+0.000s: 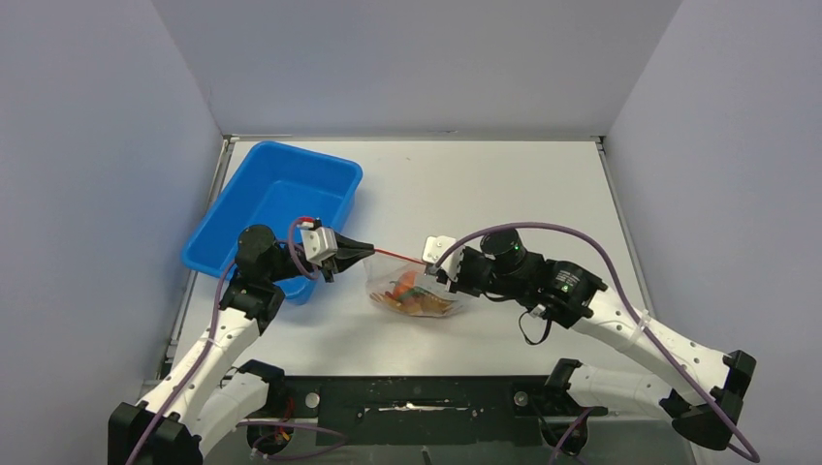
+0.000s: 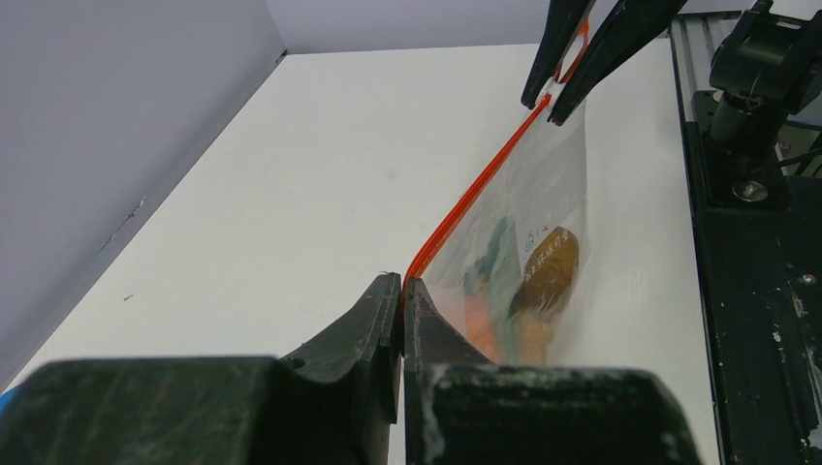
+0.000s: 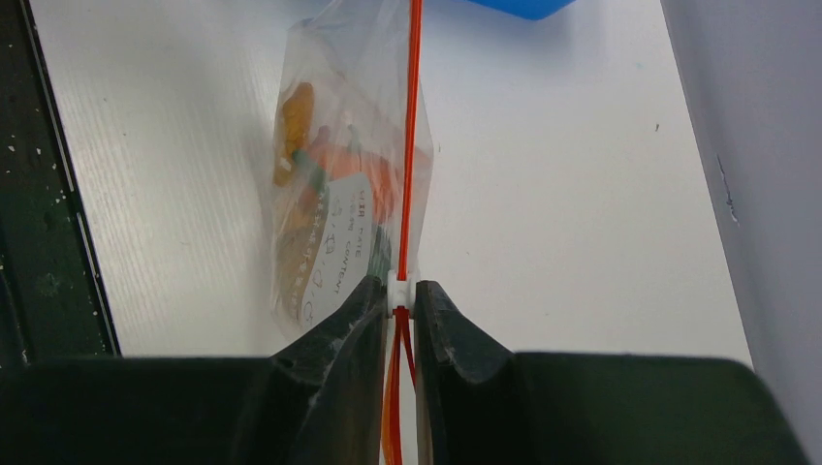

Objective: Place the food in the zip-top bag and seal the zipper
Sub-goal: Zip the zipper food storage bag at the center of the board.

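The clear zip-top bag hangs just above the table between my two grippers, and the food sits inside it. Orange, green and brown pieces of food show through the plastic. The red-orange zipper is stretched taut from one gripper to the other. My left gripper is shut on the zipper's left end. My right gripper is shut on the white slider of the zipper. Behind the slider, between the right fingers, the strip splits in two.
A blue plastic tray stands at the back left, close behind the left arm. Grey walls close in the table on three sides. The black mounting rail runs along the near edge.
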